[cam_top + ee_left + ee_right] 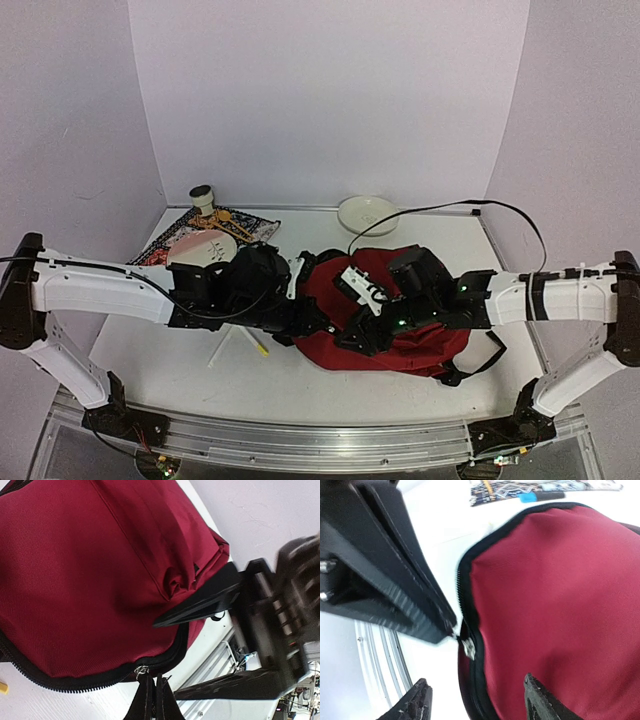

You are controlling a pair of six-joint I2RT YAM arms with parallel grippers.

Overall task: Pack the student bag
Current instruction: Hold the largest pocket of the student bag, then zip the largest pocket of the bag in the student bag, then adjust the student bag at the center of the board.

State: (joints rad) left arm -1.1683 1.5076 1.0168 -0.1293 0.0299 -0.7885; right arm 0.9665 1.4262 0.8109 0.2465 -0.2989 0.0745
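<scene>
At table centre the student bag (425, 345) lies between both arms, left gripper (151, 682) pinched tight on its zipper pull (468, 649), right gripper (475, 680) spread wide, straddling the zippered edge.

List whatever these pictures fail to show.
- Inside of the bag: closed off by its fabric in every view.
- Zipper pull: blurred in right wrist view, partly behind the left fingers in left wrist view.
- Things on the patterned cloth: too small in top view, cut by the top edge in right wrist view.
- Bag's left side, top view: under the left arm.
</scene>
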